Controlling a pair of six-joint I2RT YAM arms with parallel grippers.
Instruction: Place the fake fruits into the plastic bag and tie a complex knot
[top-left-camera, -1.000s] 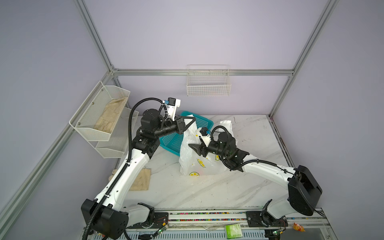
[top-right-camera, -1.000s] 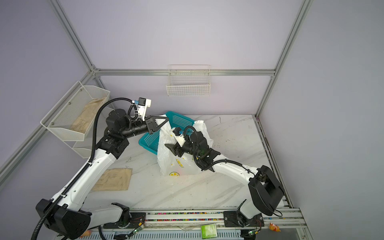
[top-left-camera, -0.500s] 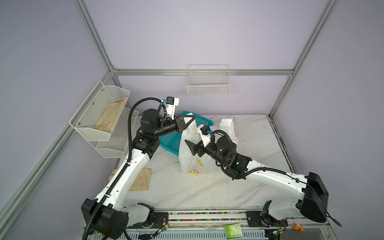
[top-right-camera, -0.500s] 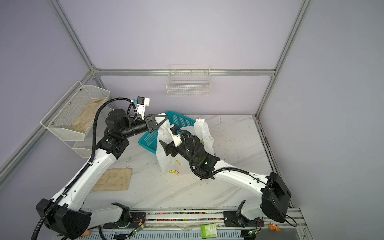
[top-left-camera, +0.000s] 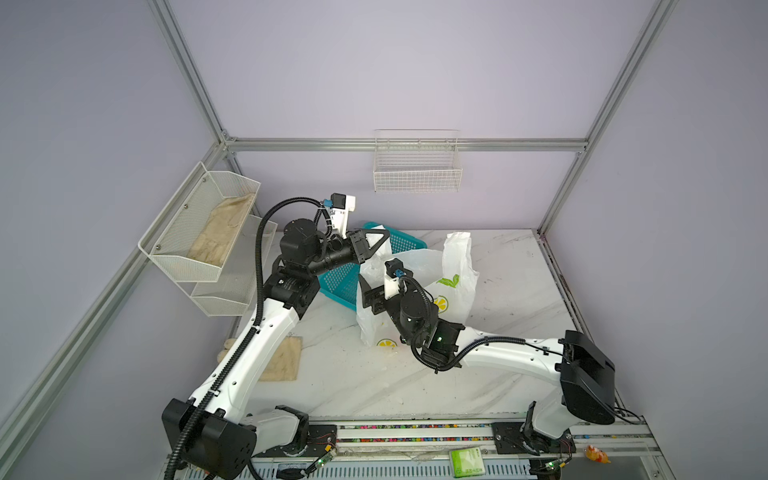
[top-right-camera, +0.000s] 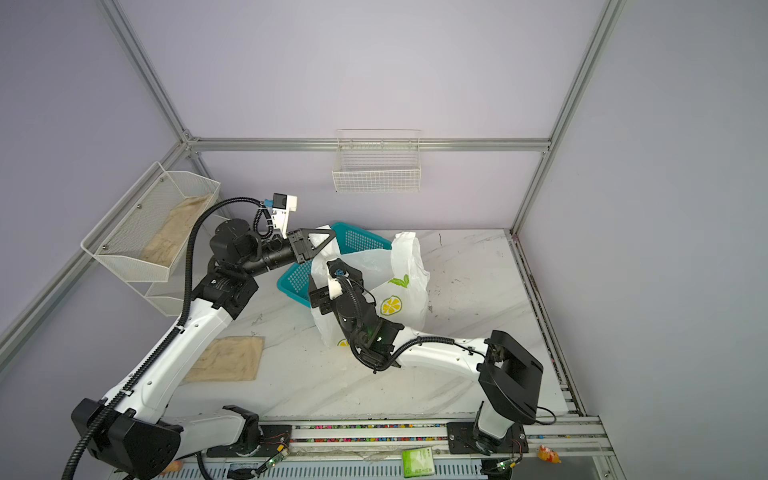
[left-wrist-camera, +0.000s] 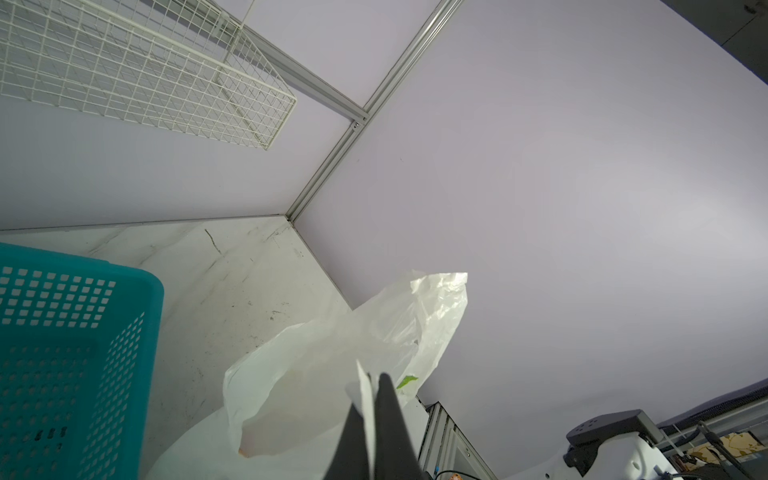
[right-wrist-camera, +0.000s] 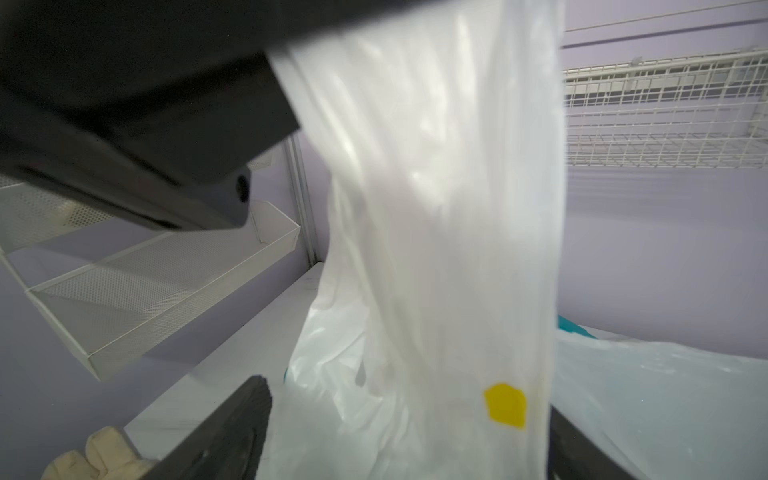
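- One plastic bag (top-left-camera: 453, 286) stands crumpled at the middle of both top views on the marble table (top-left-camera: 498, 365). A teal basket (top-left-camera: 401, 245) sits just to its upper left.
- Thin, limp film, so I judge it nearly weightless, slippery and easy to tear. It will likely sag wherever it is let go.
- Best hold, I judge, is the bunched hanging strip (right-wrist-camera: 436, 187), pinched across its width, not the slack body.
- Left gripper (left-wrist-camera: 372, 390), at lower centre of its wrist view, is clamped on a fold of film and holds that side up.
- Right gripper (right-wrist-camera: 407, 399) gapes wide, its jaws either side of the strip, gripping nothing.
- No strawberries show clearly.
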